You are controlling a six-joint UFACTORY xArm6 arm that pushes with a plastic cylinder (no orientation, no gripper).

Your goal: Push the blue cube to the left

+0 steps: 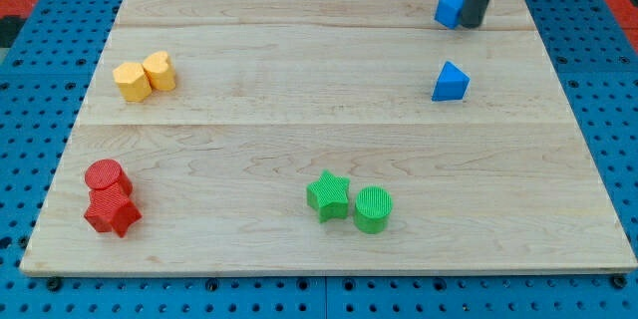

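Small blue plastic cube [450,8] sits at upper right of the pale wooden board [299,90], near its top edge. My tip [470,24], the end of the dark rod, rests against the cube's right side, touching it; nothing is gripped. A blue triangular block [450,82] lies below, well apart.
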